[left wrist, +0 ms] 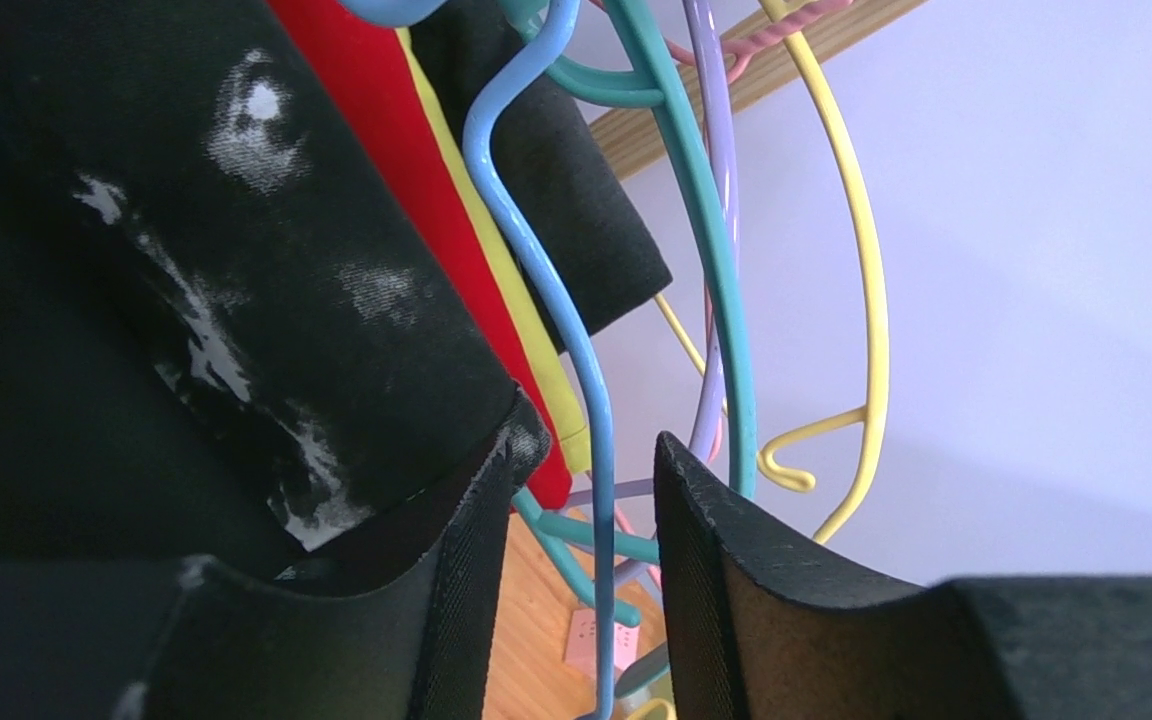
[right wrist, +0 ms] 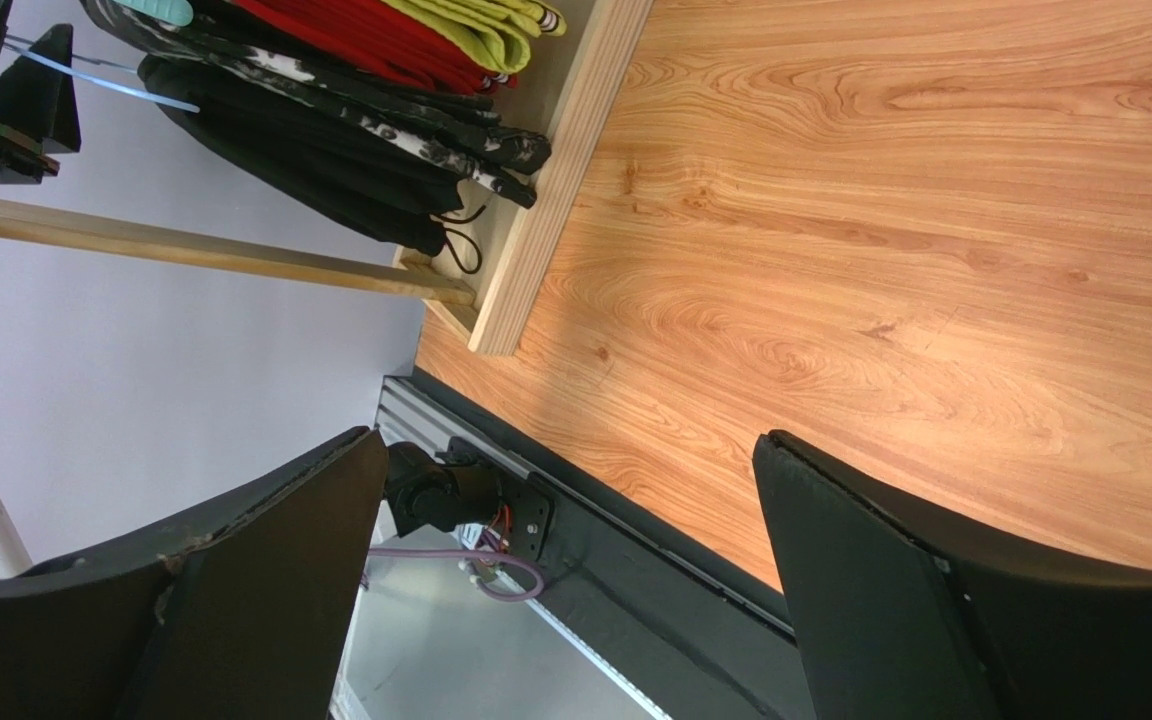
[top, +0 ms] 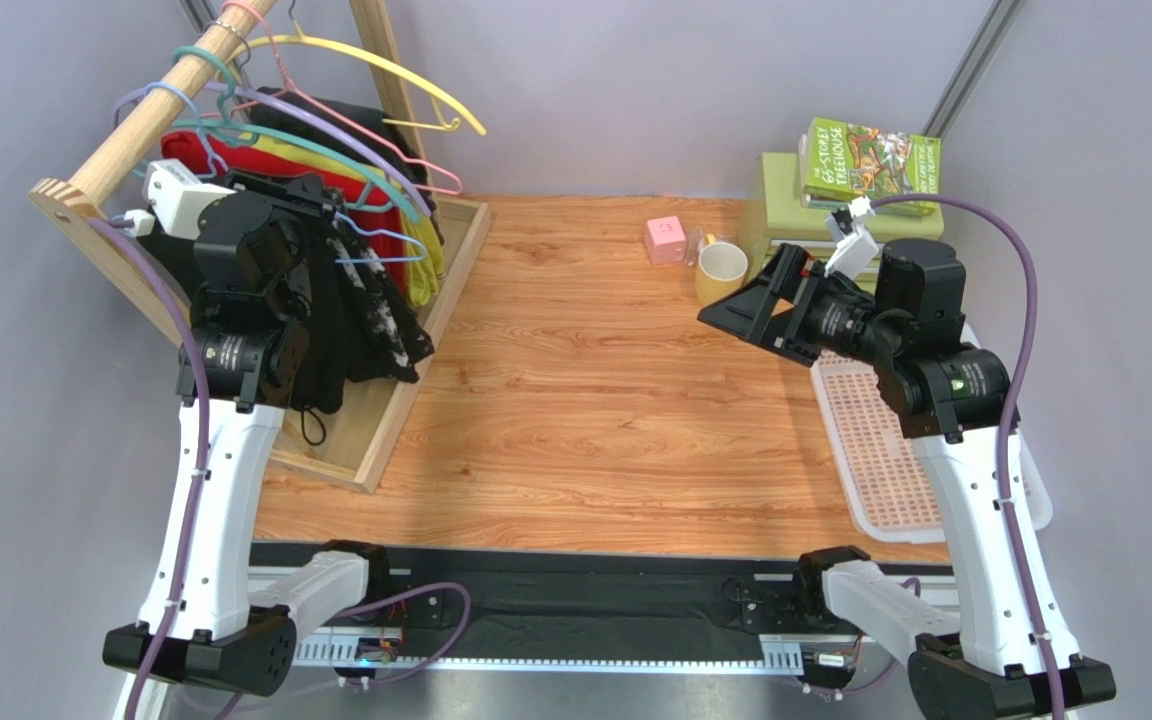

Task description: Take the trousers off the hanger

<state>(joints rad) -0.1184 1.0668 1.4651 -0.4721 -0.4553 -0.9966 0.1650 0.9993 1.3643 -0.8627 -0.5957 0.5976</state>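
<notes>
Black fingers [left wrist: 462, 578] of the left gripper [left wrist: 593, 446] fill the foreground of its wrist view. Its jaws stand apart, and the thin wire of the light-blue hanger [left wrist: 530, 258] runs through the gap, clamped by neither. The trousers [right wrist: 312, 158], plain black, hang among the clothes on the wooden rack [top: 387, 435] at the table's [top: 612, 390] left side, just beside a white-splotched black garment [left wrist: 237, 300] and a red garment [left wrist: 387, 135]. The right gripper [right wrist: 567, 443] hovers above the tabletop with jaws spread wide, holding nothing.

Left pincer [left wrist: 593, 450] raised, jaws partly apart, right pincer [right wrist: 570, 450] spread wide
</notes>
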